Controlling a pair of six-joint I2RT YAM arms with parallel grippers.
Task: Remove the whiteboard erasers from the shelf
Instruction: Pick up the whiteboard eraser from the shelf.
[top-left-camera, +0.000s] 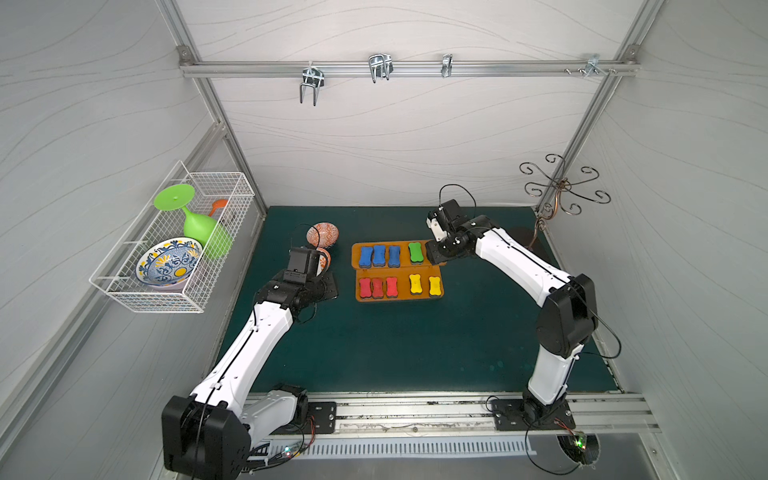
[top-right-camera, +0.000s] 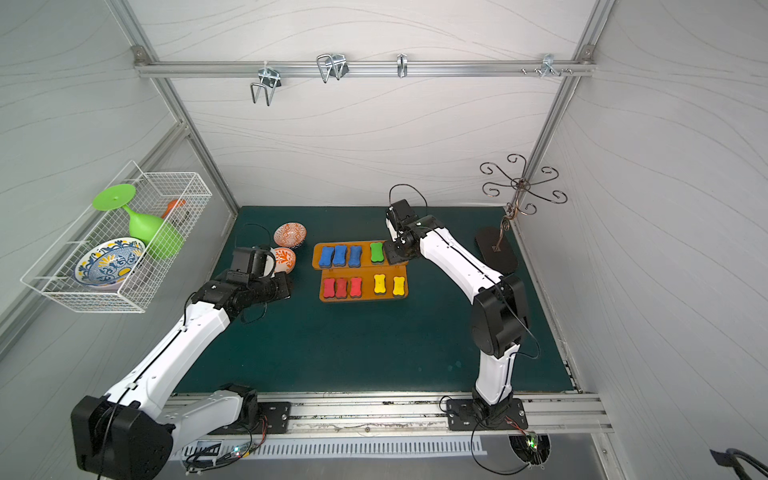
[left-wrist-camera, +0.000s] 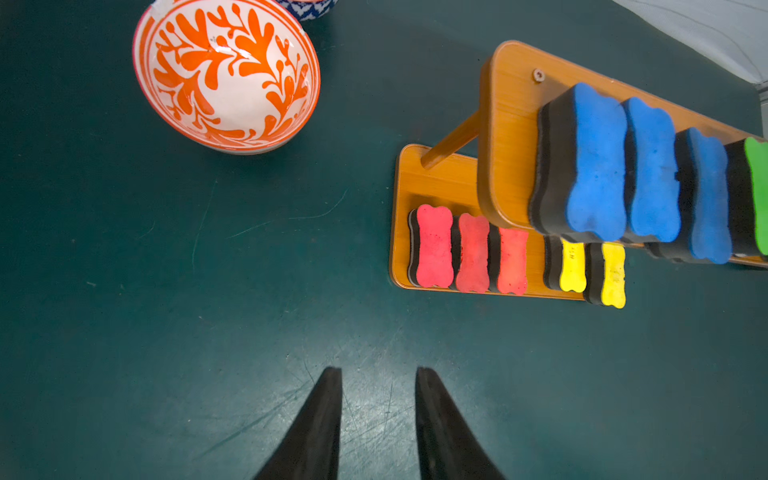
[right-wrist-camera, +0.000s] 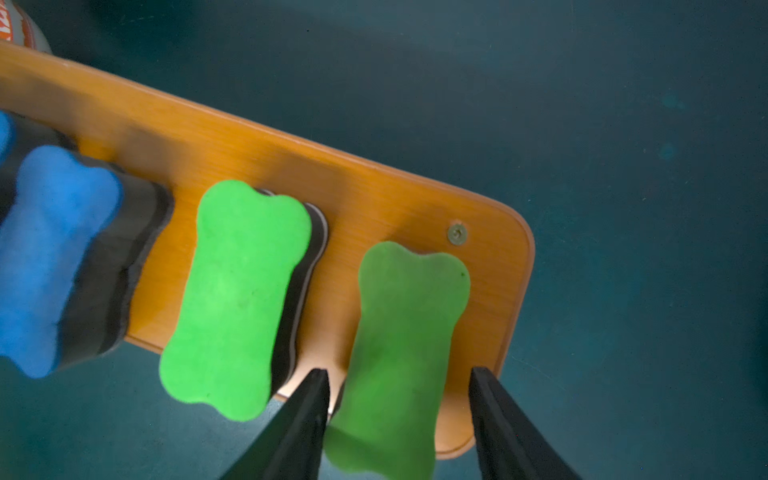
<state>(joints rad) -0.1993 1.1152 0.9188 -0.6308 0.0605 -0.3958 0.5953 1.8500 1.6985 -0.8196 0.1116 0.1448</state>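
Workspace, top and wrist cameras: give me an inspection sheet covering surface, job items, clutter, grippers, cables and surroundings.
Surface: dark green mat, faint scratches.
Job's things: two-tier orange-brown shelf holds all ten erasers. Upper board: three blue erasers, two green erasers. Lower board: three red erasers, two yellow erasers.
Clutter: two orange-patterned bowls on the mat beside the shelf.
Grippers: right gripper open, straddling the end green eraser; left gripper open, empty, over bare mat.
Cables: black cable loop above the right wrist.
Surroundings: wire basket on the side wall with a green goblet and a patterned bowl; hook stand in the back corner; rail with metal hooks.
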